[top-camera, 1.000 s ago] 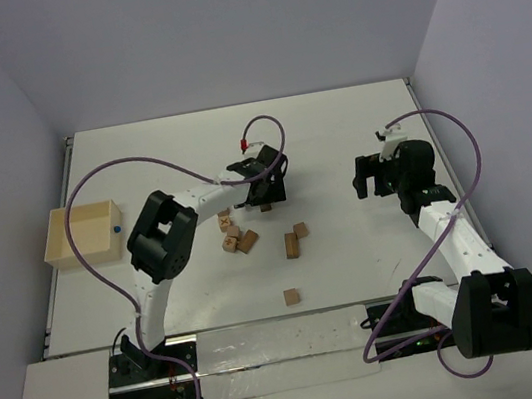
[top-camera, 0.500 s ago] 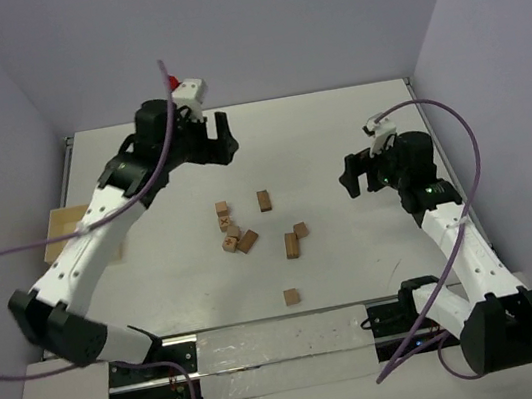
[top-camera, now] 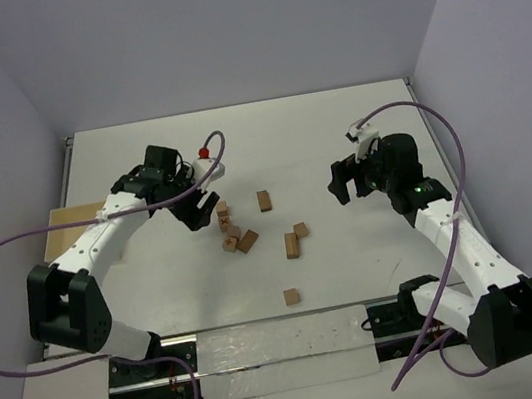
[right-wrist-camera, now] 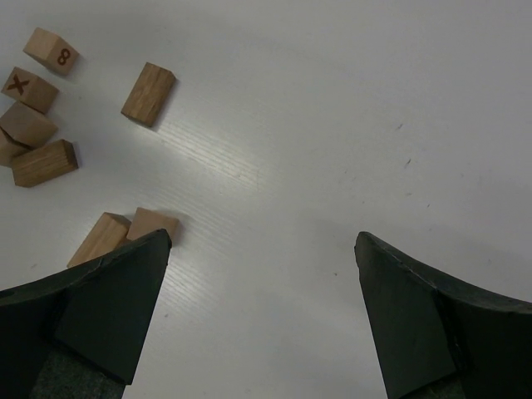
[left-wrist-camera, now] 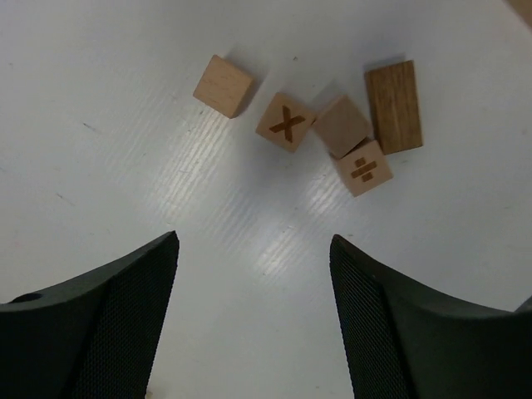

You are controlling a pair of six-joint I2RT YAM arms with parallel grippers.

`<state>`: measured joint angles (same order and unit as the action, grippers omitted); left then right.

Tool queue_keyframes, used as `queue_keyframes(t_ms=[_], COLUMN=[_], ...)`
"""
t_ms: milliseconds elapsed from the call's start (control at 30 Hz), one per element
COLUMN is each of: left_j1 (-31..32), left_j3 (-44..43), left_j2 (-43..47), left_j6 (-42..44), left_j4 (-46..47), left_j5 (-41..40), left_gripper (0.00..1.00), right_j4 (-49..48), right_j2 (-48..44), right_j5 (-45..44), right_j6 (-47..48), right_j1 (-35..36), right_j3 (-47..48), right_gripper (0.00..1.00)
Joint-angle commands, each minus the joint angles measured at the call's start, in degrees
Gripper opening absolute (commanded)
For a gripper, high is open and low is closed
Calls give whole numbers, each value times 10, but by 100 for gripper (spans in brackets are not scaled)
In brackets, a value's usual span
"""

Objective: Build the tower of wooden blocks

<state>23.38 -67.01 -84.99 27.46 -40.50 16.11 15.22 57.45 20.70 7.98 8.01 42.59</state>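
Several tan wood blocks (top-camera: 247, 241) lie scattered flat on the white table (top-camera: 336, 128); no tower is in view. A cluster holds a plain cube (left-wrist-camera: 224, 86), an X cube (left-wrist-camera: 286, 122), a ÷ cube (left-wrist-camera: 364, 168) and a long block (left-wrist-camera: 394, 106). My left gripper (top-camera: 203, 212) hovers just left of this cluster, open and empty (left-wrist-camera: 253, 274). My right gripper (top-camera: 349, 182) hangs open and empty (right-wrist-camera: 262, 249) to the right of the blocks. A cube (right-wrist-camera: 154, 223) and a long block (right-wrist-camera: 100, 237) lie by its left finger.
A pale shallow tray (top-camera: 67, 231) sits at the table's left edge, partly behind the left arm. One cube (top-camera: 292, 297) lies alone near the front. Another long block (top-camera: 264, 200) lies apart behind the cluster. Purple cables loop over both arms.
The left arm lifted away from the middle, swung back and came down left of the cluster, its jaws a little narrower. The right gripper drifted slightly left.
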Motion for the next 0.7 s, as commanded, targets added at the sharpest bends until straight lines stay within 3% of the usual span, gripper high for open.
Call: queue_keyframes(t_ms=[0,133,333,667], left_j1=[-15,-31,-50,-55], left_j3=[-40,-28,14,7], left_j2=[-58,-80,-87,-138], left_j6=[143,219,282,358], left_j4=[-4,19,101,103], left_j5=[45,107,158,196], left_gripper=[86,99,99,99], right_j4=[-10,-16,-17,-13], right_j2=[11,20,36,60], right_j5=[-19,-25,-31,-27], right_j6=[5,7,12,15], right_j1=[3,3,3,3], right_j3=[-6,-14,-14,-9], right_gripper=[100,100,100,100])
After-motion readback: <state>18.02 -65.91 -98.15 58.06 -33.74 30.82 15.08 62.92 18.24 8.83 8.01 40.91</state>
